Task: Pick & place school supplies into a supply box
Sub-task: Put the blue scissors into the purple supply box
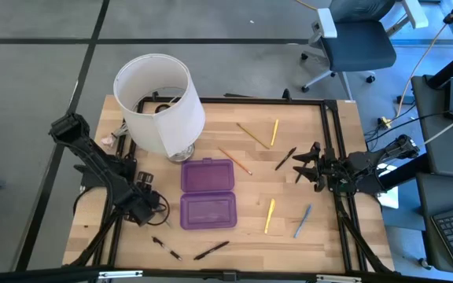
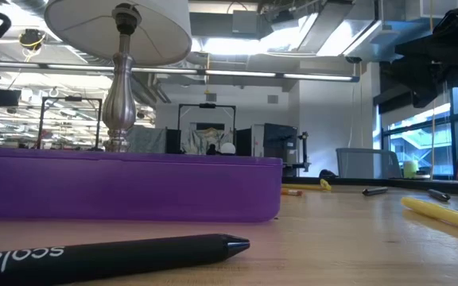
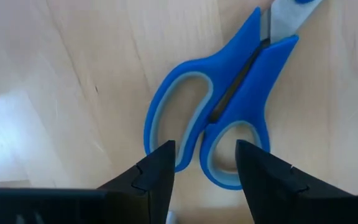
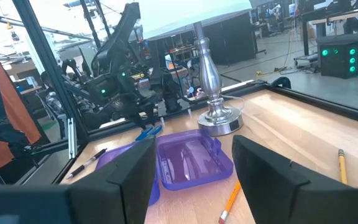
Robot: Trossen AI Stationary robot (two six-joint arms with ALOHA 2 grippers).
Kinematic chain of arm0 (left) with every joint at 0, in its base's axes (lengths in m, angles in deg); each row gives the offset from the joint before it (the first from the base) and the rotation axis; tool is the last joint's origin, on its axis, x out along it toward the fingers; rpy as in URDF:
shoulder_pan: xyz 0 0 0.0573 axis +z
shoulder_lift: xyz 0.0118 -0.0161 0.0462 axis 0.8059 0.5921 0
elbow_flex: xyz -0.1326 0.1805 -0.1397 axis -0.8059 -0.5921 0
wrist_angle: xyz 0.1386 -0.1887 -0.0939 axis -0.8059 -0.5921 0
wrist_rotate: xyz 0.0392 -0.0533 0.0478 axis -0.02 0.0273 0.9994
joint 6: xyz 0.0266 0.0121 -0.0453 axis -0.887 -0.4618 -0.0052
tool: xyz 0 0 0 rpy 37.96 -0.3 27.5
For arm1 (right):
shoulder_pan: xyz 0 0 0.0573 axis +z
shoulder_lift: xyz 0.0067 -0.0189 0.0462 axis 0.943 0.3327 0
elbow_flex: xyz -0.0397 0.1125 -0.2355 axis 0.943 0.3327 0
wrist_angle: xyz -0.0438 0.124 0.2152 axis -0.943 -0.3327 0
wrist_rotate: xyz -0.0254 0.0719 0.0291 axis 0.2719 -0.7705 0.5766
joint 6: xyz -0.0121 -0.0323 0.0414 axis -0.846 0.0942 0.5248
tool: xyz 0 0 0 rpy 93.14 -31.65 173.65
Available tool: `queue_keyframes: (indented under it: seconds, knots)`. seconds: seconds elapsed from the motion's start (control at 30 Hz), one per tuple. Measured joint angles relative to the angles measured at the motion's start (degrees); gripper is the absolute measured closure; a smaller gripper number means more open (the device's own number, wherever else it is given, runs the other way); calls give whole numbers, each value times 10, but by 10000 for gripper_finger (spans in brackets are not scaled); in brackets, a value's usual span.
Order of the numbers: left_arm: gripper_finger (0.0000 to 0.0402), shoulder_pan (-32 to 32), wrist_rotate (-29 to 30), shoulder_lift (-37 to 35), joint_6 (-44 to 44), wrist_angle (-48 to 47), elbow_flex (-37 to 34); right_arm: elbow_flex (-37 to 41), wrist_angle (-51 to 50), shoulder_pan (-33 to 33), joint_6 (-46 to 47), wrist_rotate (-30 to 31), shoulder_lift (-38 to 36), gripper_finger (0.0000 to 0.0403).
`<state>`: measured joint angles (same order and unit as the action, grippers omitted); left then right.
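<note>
Blue-handled scissors lie flat on the wooden table, left of the open purple supply box. My left gripper points down over their handle end, open, with one finger over each handle loop. In the high view this gripper hides the scissors; the right wrist view shows the scissors below it. My right gripper waits level at the table's right side, open and empty. Pencils and pens lie scattered on the table. My left gripper comes at the scissors from above, pointing down, its fingers standing over the two handle loops with the loops' inner rims between them. I cannot tell whether the fingers touch the handles. The scissors lie flat on the table.
A lamp with a big white shade stands at the far left, behind the box. Two dark pens lie near the front edge, a yellow pencil right of the box, and an orange pencil and a dark pen mid-table.
</note>
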<state>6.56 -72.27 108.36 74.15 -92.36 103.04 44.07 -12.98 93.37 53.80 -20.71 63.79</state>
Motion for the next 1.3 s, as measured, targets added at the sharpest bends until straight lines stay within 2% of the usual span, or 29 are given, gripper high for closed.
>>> queue_keyframes:
  seconds: [0.33, 0.53, 0.67, 0.97, 1.3]
  knots:
    - [260, 0, 34, -1, -96, 80, -31, 0, 0, 0, 0, 0, 0, 188]
    - [267, 1, 28, -2, -91, 96, -42, 0, 0, 0, 0, 0, 0, 188]
    - [275, 12, 13, -2, -55, 114, -43, 0, 0, 0, 0, 0, 0, 188]
    - [305, 41, 0, 1, -13, 246, -45, 0, 0, 0, 0, 0, 0, 188]
    - [323, 44, -59, 0, -18, 242, -43, 0, 0, 0, 0, 0, 0, 188]
